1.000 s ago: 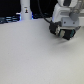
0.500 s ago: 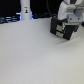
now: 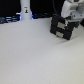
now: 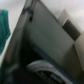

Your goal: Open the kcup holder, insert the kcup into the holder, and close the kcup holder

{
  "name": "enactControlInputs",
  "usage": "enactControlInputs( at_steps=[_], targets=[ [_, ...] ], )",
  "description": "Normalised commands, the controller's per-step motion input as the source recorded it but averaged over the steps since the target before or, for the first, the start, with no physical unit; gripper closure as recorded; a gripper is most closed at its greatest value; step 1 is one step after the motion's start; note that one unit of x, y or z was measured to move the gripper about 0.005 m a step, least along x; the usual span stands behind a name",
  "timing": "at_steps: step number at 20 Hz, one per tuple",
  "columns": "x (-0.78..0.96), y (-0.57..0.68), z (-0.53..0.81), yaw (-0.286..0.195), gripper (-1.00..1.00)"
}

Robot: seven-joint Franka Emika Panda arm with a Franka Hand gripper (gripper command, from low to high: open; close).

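- the black boxy kcup holder with two stacked front panels (image 3: 61, 28) sits at the far edge of the pale bench (image 3: 35, 55), toward the exterior view's right, directly under the white robot arm (image 3: 72, 10).
- judged rigid plastic, light enough to slide when pulled; best taken at a drawer front edge.
- fingers: hidden against the holder; spread cannot be told.
- holder appears partly open; a round lid shows inside.
- the kcup is partly visible.
- tall white post (image 3: 25, 9) stands well apart.

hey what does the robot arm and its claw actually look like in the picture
In the exterior view, the arm is white and blocky with light-grey shading, ending just above the black kcup holder. The claw itself is too blurred to describe; a black cable is visible, but no markings are discernible.
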Motion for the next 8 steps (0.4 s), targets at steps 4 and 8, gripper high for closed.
enactControlInputs(
  at_steps=[4, 8],
  targets=[
    [-0.50, 0.54, 0.08, 0.030, -1.00],
    [-0.51, 0.54, 0.08, 0.022, -1.00]
  ],
)
